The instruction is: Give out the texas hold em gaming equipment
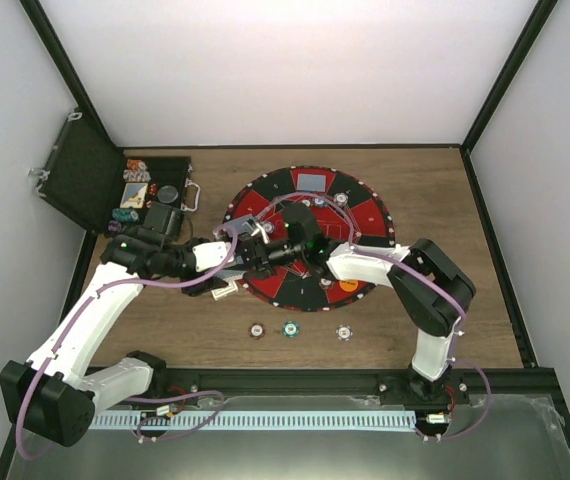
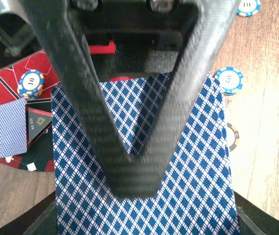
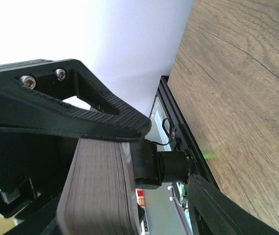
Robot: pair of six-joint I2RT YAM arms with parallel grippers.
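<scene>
Top external: left gripper [image 1: 221, 270] clamped on card deck [image 2: 188, 161] at 9 o'clock edge of round mat [image 1: 365, 215]; right gripper [image 1: 273, 250] straddles the deck's edge from 3 o'clock, jaws apart, can't tell if pinching; three chips [image 1: 290, 328] on table [image 1: 445, 200] at mat's 6 o'clock; two cards [image 2: 11, 127] and several chips [image 2: 32, 83] on mat; black case [image 1: 90, 185] at 10 o'clock.

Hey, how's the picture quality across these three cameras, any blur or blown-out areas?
Top external: even light, sharp, back wall washed out. Left wrist: card deck crisp, no glare. Right wrist: white background blown out, deck's edge blurred close to the lens.
</scene>
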